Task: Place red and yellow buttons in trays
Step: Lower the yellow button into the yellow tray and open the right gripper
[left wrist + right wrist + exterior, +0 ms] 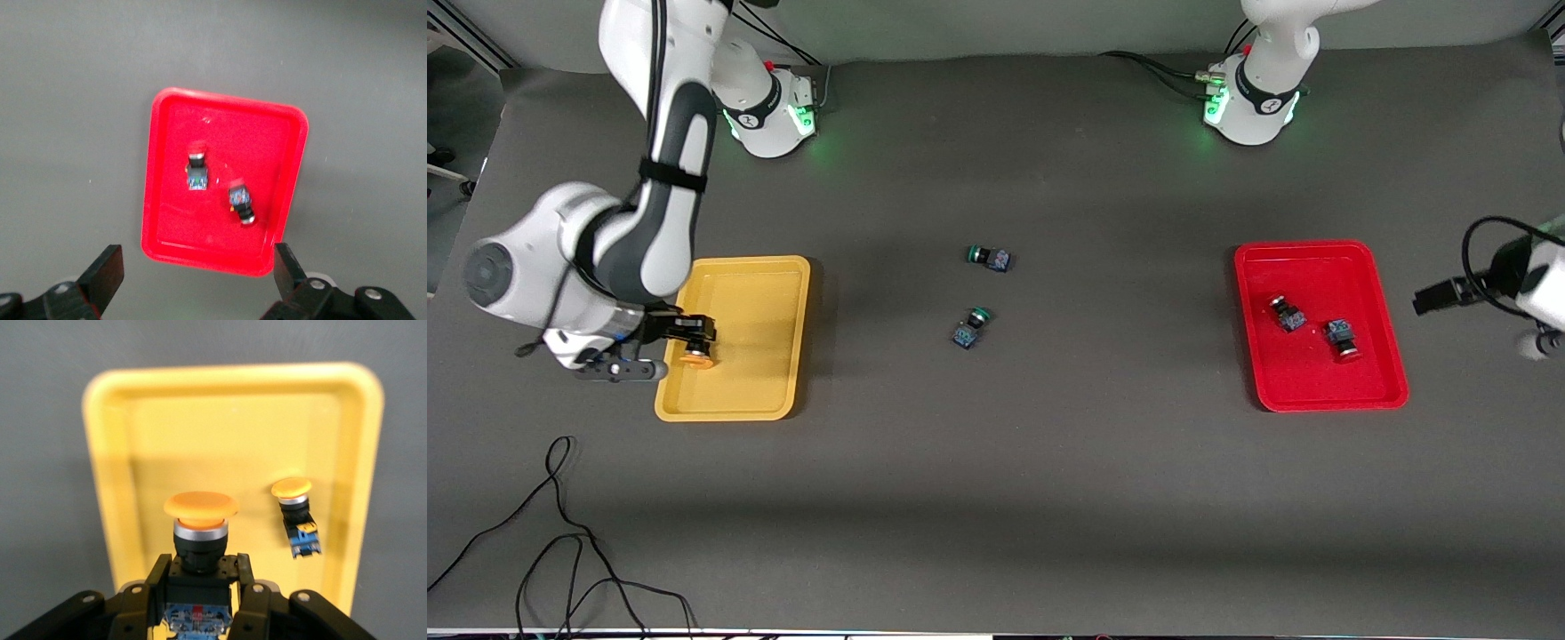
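My right gripper (692, 342) (203, 570) is shut on a yellow button (695, 358) (200, 520), cap forward, well above the yellow tray (758, 302) (227, 420). A second yellow button (297, 517) lies in that tray; it is hidden in the front view. The red tray (1316, 260) (220, 127) holds two red buttons (1288, 314) (1341, 340), also seen in the left wrist view (196, 167) (240, 202). My left gripper (1430, 300) (197, 261) is open and empty, up over the table beside the red tray, at the left arm's end.
Two green-capped switches (989, 258) (970, 326) lie on the dark mat midway between the trays. A loose black cable (560, 533) curls near the front edge at the right arm's end.
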`<action>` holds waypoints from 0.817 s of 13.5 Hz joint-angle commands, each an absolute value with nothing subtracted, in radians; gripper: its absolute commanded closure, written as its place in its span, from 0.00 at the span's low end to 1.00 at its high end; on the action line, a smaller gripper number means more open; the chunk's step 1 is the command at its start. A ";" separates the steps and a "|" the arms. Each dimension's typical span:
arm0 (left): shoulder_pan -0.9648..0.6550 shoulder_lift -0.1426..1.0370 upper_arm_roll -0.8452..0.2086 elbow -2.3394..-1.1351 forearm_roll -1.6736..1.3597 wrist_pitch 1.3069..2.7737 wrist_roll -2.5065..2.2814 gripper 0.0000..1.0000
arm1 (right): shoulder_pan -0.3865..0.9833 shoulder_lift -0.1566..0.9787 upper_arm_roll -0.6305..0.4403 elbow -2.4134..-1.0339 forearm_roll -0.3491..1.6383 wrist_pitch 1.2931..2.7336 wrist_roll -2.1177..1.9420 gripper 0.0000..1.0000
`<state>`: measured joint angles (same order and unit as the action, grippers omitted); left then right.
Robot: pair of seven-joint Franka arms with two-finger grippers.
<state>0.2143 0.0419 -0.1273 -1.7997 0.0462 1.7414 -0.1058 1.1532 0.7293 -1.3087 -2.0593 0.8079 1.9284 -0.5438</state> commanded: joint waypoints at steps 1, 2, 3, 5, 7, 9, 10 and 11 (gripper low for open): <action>0.212 -0.063 -0.127 -1.894 0.032 1.760 -0.071 0.00 | 1.031 0.744 -1.137 -2.062 0.830 2.026 -0.639 0.84; 0.197 -0.064 -0.139 -1.894 0.034 1.758 -0.072 0.00 | 0.990 0.755 -1.079 -2.060 0.830 2.057 -0.682 0.84; 0.186 -0.064 -0.144 -1.891 0.034 1.758 -0.075 0.00 | 0.961 0.755 -1.033 -2.057 0.828 2.072 -0.695 0.84; 0.149 -0.034 -0.143 -1.811 0.034 1.712 -0.094 0.00 | 0.957 0.758 -1.009 -2.054 0.827 2.082 -0.696 0.84; 0.152 0.011 -0.141 -1.726 0.035 1.622 -0.084 0.00 | 0.959 0.764 -0.996 -2.043 0.827 2.079 -0.677 0.24; 0.153 0.005 -0.141 -1.729 0.038 1.603 -0.084 0.00 | 0.957 0.752 -0.999 -2.026 0.822 2.065 -0.655 0.00; 0.153 0.006 -0.141 -1.730 0.038 1.603 -0.084 0.00 | 0.965 0.738 -1.014 -2.017 0.816 2.051 -0.646 0.00; 0.152 0.006 -0.141 -1.730 0.038 1.605 -0.086 0.00 | 0.971 0.733 -1.050 -1.996 0.815 2.005 -0.644 0.00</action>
